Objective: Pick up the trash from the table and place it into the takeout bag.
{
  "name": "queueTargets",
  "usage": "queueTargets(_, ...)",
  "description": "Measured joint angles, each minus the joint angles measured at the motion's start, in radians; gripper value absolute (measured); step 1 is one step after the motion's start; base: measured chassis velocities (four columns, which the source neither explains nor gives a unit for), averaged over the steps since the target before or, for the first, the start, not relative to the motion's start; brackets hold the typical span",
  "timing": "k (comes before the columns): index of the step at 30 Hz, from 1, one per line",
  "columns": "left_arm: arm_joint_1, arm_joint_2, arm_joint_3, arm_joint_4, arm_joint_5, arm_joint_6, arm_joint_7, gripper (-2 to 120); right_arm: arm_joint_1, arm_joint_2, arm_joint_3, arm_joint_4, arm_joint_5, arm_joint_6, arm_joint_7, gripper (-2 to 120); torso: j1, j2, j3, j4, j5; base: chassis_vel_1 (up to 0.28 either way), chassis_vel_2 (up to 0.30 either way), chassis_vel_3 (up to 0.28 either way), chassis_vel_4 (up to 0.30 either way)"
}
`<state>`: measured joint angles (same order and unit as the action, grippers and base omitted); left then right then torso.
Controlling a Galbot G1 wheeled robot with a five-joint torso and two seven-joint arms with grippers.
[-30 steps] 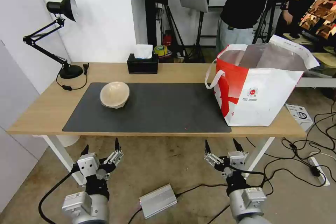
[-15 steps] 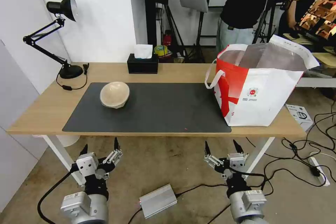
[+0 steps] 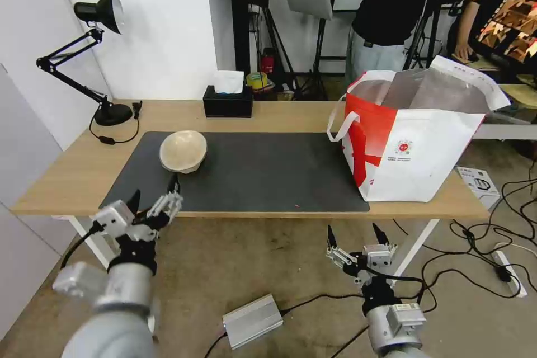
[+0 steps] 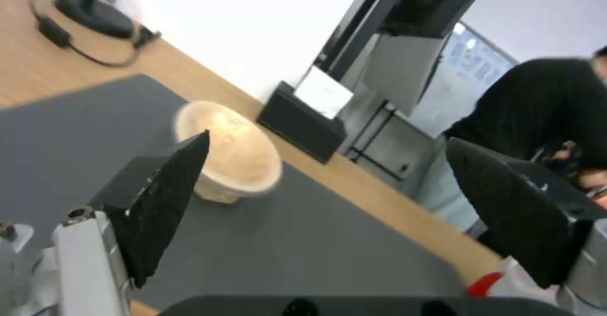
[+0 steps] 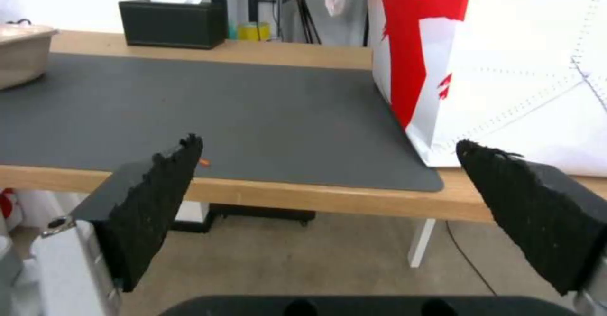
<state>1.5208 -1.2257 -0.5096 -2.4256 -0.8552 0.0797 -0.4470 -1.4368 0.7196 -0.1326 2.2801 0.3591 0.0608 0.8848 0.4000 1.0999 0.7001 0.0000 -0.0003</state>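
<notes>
I'm reaching for the beige dome bowl (image 3: 183,151) at eleven o'clock; left gripper (image 3: 152,197) spread wide, empty. Right gripper (image 3: 356,236) parked, released. Next: straddle its rim.

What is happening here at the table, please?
A two-armed robot is clearing trash from a table into a takeout bag. One beige bowl sits on the dark mat. The left end effector, open and empty, is at the table's front edge, just short of the bowl. The right end effector is open too and waits low in front of the table. The bag stands open at the right end.
</notes>
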Motion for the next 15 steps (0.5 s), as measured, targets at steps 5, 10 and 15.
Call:
queueTargets(5,-0.121,0.056,0.0,0.048,-0.241,-0.016,-0.068,100,0.0,0.0,0.0,0.0,0.0,0.0,0.0,100,0.0,0.0,0.0,0.0001,0.0,0.0,0.0,0.0,0.0)
queueTargets(10,-0.279,0.102,0.002,0.111,-0.502,0.006,-0.218,100,0.001,0.0,0.0,0.0,0.001,0.001,0.0,100,0.0,0.0,0.0,-0.0002,0.0001,0.0,0.0,0.0,0.0)
queueTargets(15,-0.387,0.132,0.006,0.183,-0.679,0.029,-0.306,100,0.001,0.0,0.0,0.0,0.001,0.001,0.0,100,0.0,0.0,0.0,-0.0001,0.0003,0.0,0.0,0.0,0.0)
